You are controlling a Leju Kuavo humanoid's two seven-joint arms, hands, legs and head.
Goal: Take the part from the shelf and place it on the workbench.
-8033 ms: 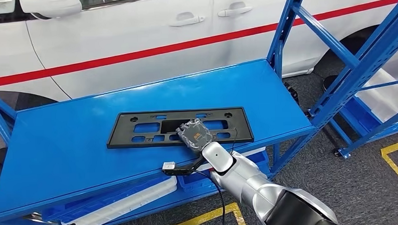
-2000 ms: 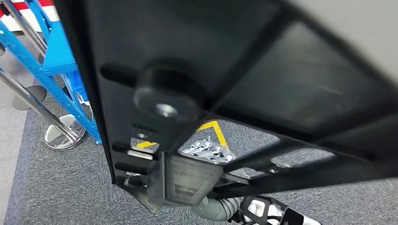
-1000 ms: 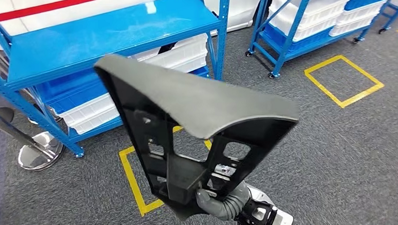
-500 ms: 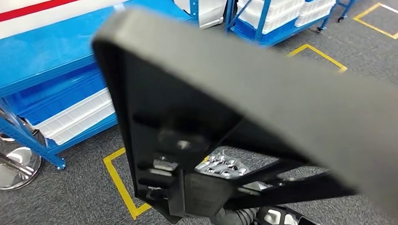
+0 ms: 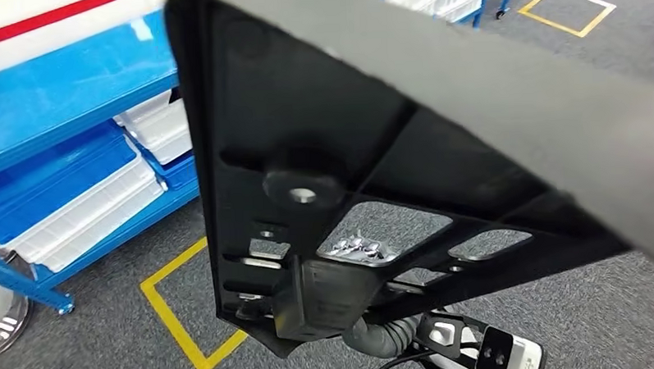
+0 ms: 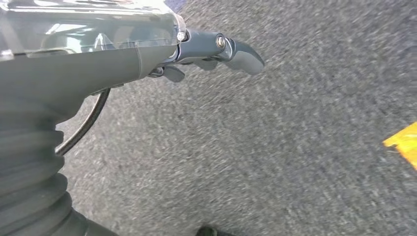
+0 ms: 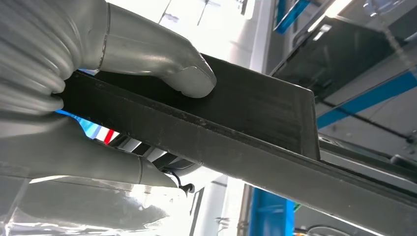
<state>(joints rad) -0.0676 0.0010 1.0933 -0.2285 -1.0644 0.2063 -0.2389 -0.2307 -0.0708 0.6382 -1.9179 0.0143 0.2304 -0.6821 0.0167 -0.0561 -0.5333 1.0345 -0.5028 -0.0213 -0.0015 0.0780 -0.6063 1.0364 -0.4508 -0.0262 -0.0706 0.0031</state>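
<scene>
Part (image 5: 321, 119) off shelf (image 5: 49, 87), carried high, close to head camera. Right hand (image 7: 98, 98) clamps its edge, thumb on top, fingers under. Left hand (image 6: 206, 49) hangs over carpet, fingers partly curled, holding nothing. Shelf far left. Workbench unseen; placing step left, I judge.

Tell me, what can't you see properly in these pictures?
- Workbench: the big black plastic frame part, held close to the head camera, may be hiding it.
- Part's far end: cut off by the head view's right edge.
- Right hand fingers: mostly behind the part in the head view.
- Left hand: it hangs over grey carpet, fingers partly behind its cover.
</scene>
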